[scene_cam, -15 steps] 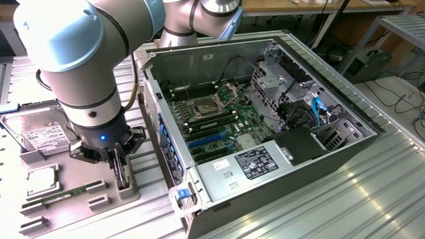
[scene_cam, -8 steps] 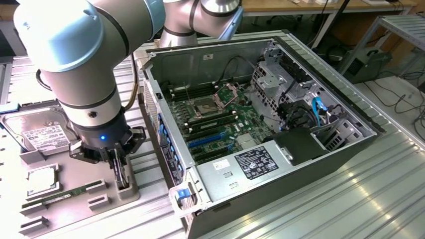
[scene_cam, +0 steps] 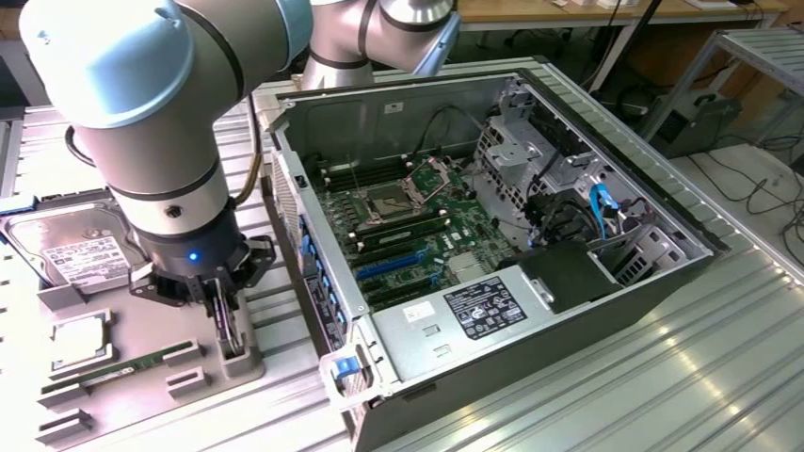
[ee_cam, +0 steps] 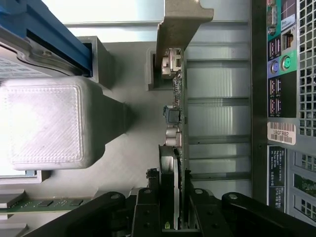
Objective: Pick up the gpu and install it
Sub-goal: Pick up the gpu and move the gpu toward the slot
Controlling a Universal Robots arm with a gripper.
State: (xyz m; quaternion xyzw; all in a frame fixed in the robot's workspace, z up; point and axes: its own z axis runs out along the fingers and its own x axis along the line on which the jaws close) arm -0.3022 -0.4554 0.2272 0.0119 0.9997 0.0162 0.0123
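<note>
1. Black gripper [ee_cam: 173, 193] fingers sit narrow around the graphics card [ee_cam: 179, 123], and they seem pressed to both of its faces.
2. You find the card standing on edge in a slotted grey plastic tray [ee_cam: 128, 148], beside the open computer case [scene_cam: 503, 235] on the ribbed metal desk [scene_cam: 703, 377].
3. Treat it as probably light, stiff and fragile: a thin board carrying small parts.
4. Hold it by the flat faces, I judge, away from the silver bracket [ee_cam: 180, 24] and its connectors.
</note>
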